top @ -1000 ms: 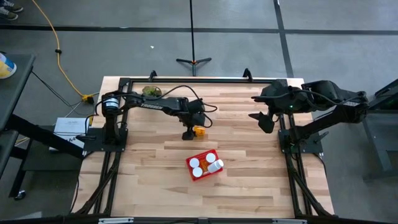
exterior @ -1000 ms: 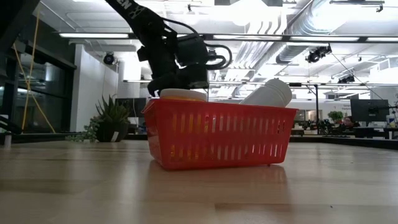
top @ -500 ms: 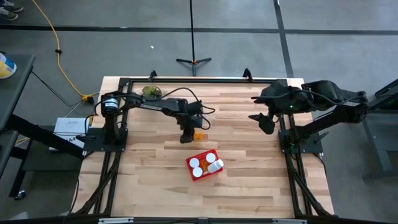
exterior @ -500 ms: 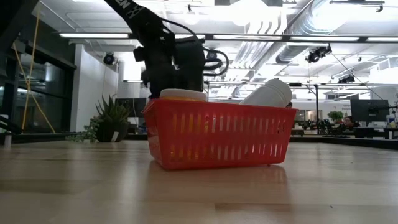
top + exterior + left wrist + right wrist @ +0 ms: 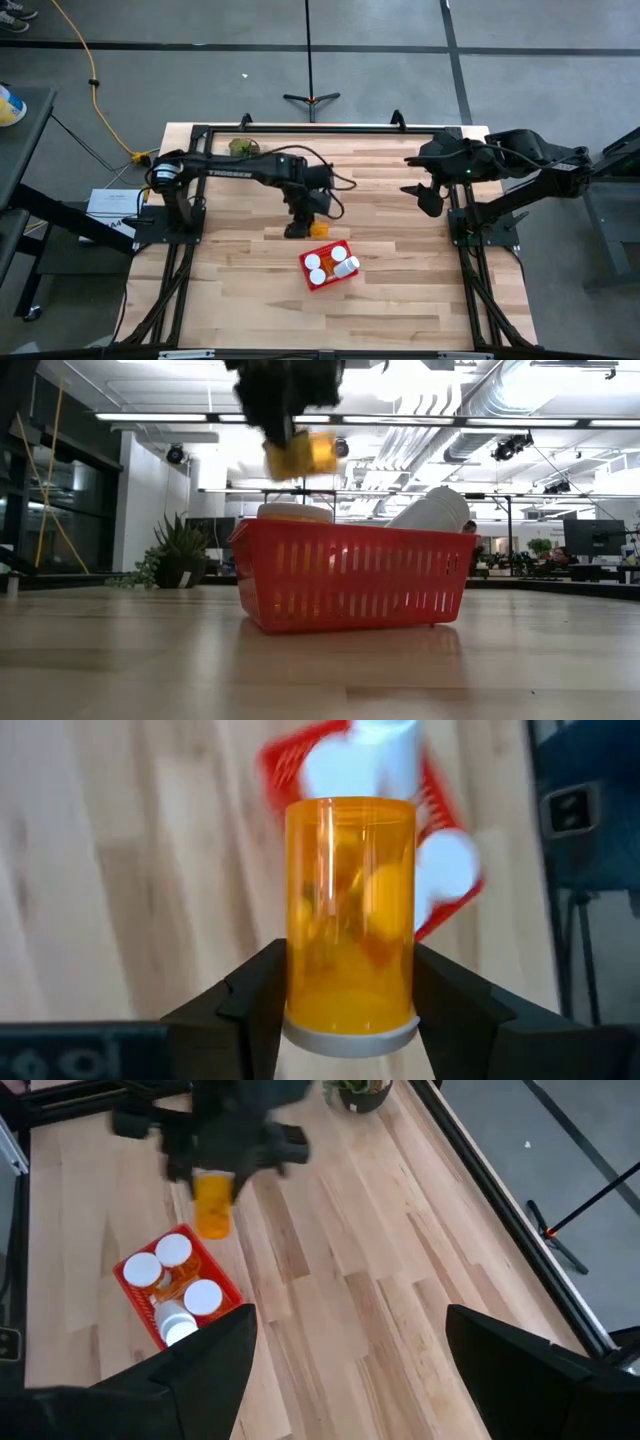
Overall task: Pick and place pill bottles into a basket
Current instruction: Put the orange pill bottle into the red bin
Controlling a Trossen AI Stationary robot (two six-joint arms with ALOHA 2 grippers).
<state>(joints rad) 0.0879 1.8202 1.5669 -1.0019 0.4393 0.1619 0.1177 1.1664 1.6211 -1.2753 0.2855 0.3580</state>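
My left gripper [image 5: 350, 1010] is clamped on one pill bottle [image 5: 351, 915], its orange body squeezed between my two dark fingers [image 5: 250, 1005], white cap end nearest my wrist. I hold it in the air above the wooden table [image 5: 400, 290], just beside the red basket [image 5: 350, 585] on its far side, higher than the rim. In the basket I count three white caps standing up, plus a fourth bottle lying tilted against the wall; so five bottles in sight, one basket. My right gripper [image 5: 350, 1370] waits with fingers spread wide and nothing between them, over the table's right far edge. A small green plant [image 5: 243, 146] sits at the far left edge.
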